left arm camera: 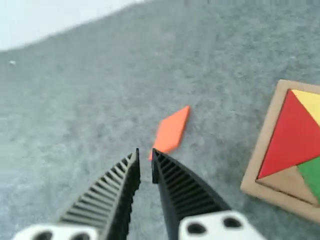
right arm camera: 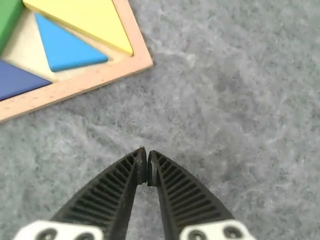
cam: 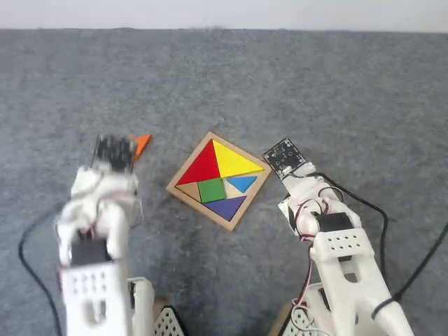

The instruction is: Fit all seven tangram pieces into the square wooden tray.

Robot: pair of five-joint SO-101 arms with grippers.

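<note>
Hovering just short of the orange parallelogram [left arm camera: 171, 131], the left gripper [left arm camera: 145, 152] has its jaws barely parted and nothing between them. The piece lies flat on the grey felt mat [left arm camera: 75, 100], well apart from the square wooden tray [left arm camera: 257, 155]. The tray already carries the red triangle [cam: 203, 168], yellow triangle [cam: 233, 162], green square [cam: 211, 190], blue triangle [right arm camera: 65, 47] and purple triangle [cam: 226, 207]. Pale bare wood shows beside the blue one. Over on the far side of the tray, the right gripper [right arm camera: 146, 152] is pinched closed on nothing, low over the mat. That parallelogram looks thin, stiff and light, so I'd say it will skid if nudged. Best bet: spread the jaws wider and pinch across its narrow width, on the two long edges.
</note>
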